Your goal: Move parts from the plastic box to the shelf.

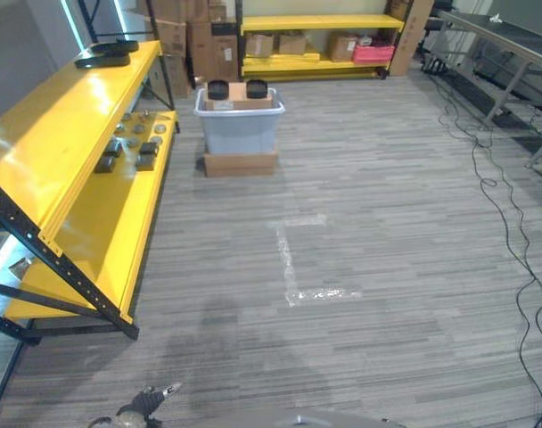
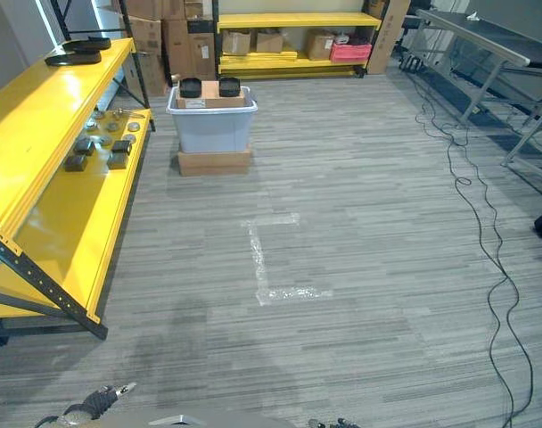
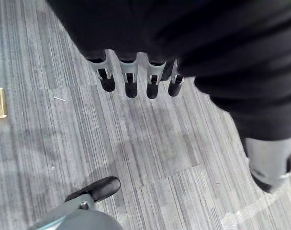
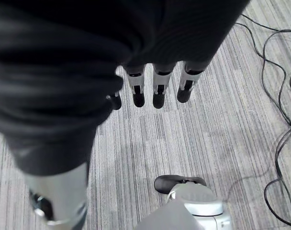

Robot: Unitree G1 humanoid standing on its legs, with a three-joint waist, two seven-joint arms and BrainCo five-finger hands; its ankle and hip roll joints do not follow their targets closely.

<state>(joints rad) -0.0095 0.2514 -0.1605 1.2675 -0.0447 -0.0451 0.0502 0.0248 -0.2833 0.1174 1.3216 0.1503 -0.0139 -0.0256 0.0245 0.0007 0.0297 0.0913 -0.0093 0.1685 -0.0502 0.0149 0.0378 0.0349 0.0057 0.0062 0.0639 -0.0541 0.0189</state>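
grey striped carpet floor [image 1: 387,223] spreads across the left eye view, with a square c-shaped mark of worn white tape [image 1: 293,267] near its middle. along the robot's left runs a long yellow metal shelf on a black frame [image 1: 66,143]; several small dark metal parts [image 1: 128,152] lie on its lower board, and a flat black disc-like piece [image 1: 106,55] rests at the far end of its top board. past the shelf's far end a pale grey plastic box [image 1: 240,125] sits on a flat brown cardboard box [image 1: 241,164], and two round black parts [image 1: 236,88] stand at its top beside brown card. a second yellow shelf with cardboard cartons [image 1: 316,40] lines the far wall. the left hand [image 1: 146,406] shows at the bottom edge, low and well apart from both box and shelf.

the right eye view gives the same scene, with the left hand [image 2: 93,406] again at the lower edge, and dark tips of the right hand [image 2: 338,423] just showing at the bottom.

in the left wrist view the left hand's fingers [image 3: 131,84] hang straight in a row, spread from the thumb [image 3: 95,189], with nothing but carpet between them.

in the right wrist view the right hand's fingers [image 4: 157,91] are likewise straight and relaxed, the thumb [image 4: 176,182] apart, holding nothing above the carpet.
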